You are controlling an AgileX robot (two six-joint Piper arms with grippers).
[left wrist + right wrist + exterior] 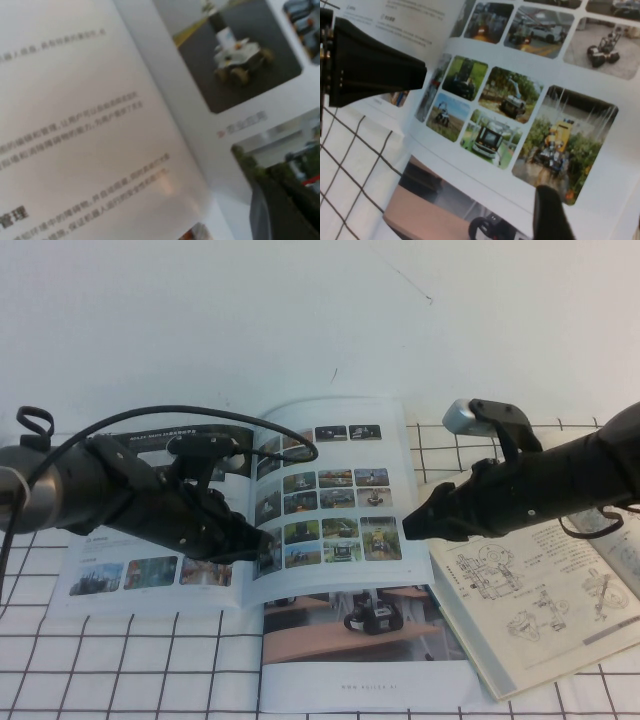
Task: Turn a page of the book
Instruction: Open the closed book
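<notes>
1. The book (300,510), thin and glossy, lies open on a checked cloth (130,670).
2. The page (340,500), a photo grid, arches up.
3. The right gripper (408,525), jaws apart, hovers at its edge.
4. The left gripper (262,543) sits at the spine; its jaws are closed.

You are looking at what is most likely a robotics lab or test bench rather than a home or shop. Two black robot arms (150,500) are reaching over a table (300,320) that is wearing a white cloth with a black grid (130,670), set against a bare white surface. The printed matter lying there is pointing the same way: a glossy brochure (330,490) is showing photos of wheeled robots, a yellowish manual (540,600) is showing technical line drawings, and a booklet (360,640) is picturing a black robot.
</notes>
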